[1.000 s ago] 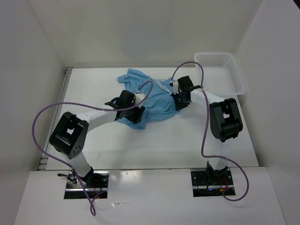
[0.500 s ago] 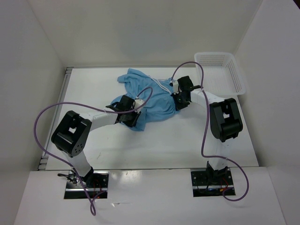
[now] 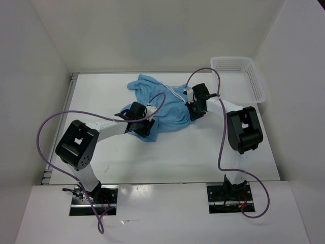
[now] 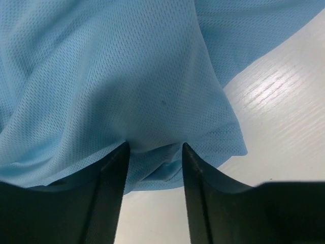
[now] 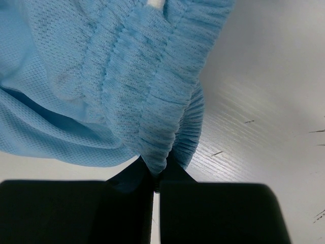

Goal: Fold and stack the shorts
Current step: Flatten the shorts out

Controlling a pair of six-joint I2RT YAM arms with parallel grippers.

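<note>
The left gripper (image 4: 155,148) has its two dark fingers (image 4: 112,178) standing apart, with a soft bulge of the shorts (image 3: 172,116) sitting in the gap at their tips; the cloth drapes over and between them rather than being pinched flat, so the hand reads as open against the fabric. Just beyond those tips the light blue mesh runs down to a hemmed edge that lies on the white table (image 3: 177,152), and bare tabletop shows to the right of it in the left wrist view. The right gripper (image 5: 156,172) is closed tight, its fingers meeting on the gathered waistband (image 5: 152,101), which rises out of the grip in bunched ribs; a bit of the white drawstring (image 3: 177,93) shows near the top of that fold. From above, the shorts lie crumpled in the middle of the table toward its far side, spread between the two arms: the left arm reaches in from the lower left to the near left edge of the cloth, and the right arm reaches in from the right to the waistband side. One corner of the fabric trails off toward the far left. A white mesh basket (image 3: 254,76) sits at the far right corner of the table, well apart from the shorts. Purple cables (image 3: 43,137) loop from each arm.
</note>
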